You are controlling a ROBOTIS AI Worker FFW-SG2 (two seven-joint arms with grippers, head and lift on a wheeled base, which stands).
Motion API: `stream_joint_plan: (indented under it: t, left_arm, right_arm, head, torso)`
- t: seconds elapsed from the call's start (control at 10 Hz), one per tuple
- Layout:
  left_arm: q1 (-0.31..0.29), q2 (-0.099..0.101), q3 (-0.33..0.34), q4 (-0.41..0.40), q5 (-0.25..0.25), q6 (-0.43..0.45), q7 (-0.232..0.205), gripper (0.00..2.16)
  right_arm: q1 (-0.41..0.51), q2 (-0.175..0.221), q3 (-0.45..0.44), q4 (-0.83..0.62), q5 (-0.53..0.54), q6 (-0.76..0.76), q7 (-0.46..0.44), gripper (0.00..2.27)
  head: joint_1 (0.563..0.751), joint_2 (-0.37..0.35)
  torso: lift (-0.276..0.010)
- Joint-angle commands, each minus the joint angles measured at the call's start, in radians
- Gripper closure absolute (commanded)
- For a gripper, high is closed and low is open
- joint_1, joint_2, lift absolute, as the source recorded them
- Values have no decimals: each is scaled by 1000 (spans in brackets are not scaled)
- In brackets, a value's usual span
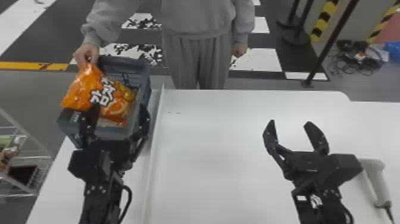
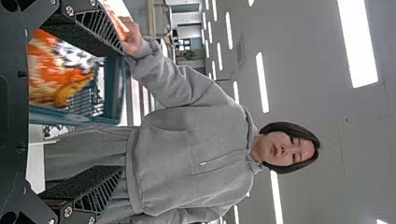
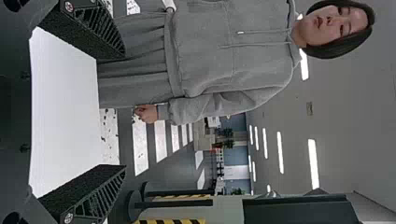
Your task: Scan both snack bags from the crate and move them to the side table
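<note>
The orange bag [image 1: 80,95] leans in the crate [image 1: 110,132], its corner in a person's hand [image 1: 86,53], presumably to present it for my grasp. My left end effector [image 1: 120,106] straddles the crate's near side, open; my right end effector [image 1: 291,122], also open, hangs above the worktop [image 1: 220,155], handy for the scanner [image 1: 382,184].

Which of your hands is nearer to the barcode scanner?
Right. The right hand is just left of the barcode scanner, over the white table; the left hand is farther off, at the crate.
</note>
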Motion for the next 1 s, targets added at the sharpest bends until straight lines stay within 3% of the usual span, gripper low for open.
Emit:
stream_joint_plan:
  t: [0.0,0.7,0.9]
  left_arm:
    - [0,-3,0,3,0,0,0,137]
    - [1,-3,6,21,0,-18,0,137]
    - [-2,-3,51,64,12,-46,-1,137]
  right_arm:
    - [0,0,0,3,-1,3,1,83]
    - [-2,3,-1,17,-1,0,-1,83]
    - [0,3,-1,14,-1,0,-1,83]
  head:
    - [695,-6]
    - [695,-6]
    - [695,-3]
  torso:
    - [-29]
    - [-29]
    - [-29]
